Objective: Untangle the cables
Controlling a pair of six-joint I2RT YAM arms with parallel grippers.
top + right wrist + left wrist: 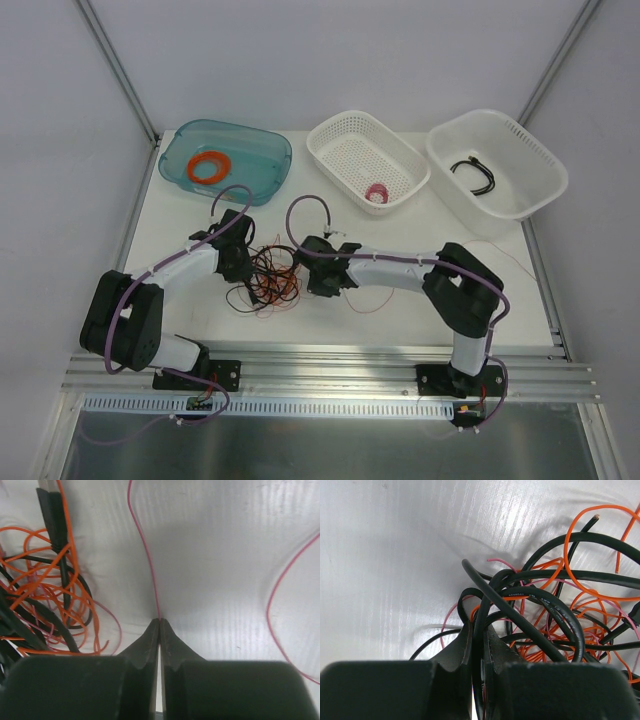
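Note:
The cables (272,275) lie in a tangled heap of black, orange and red loops on the white table between my two arms. My left gripper (240,262) sits at the heap's left side. In the left wrist view this gripper (479,630) is shut on a thick black cable (481,611) that rises between the fingers into the knot of black and orange wires (585,530). My right gripper (318,280) is at the heap's right side. The right wrist view shows it (160,621) shut on a thin red cable (145,555) at the fingertips, with the tangle (45,595) to its left.
At the back left is a teal tray (270,150) holding a thick orange ring (210,166). A white basket (340,130) at the back centre holds a small pink spool (377,193). A white tub (540,150) at the back right holds a black cable (475,172).

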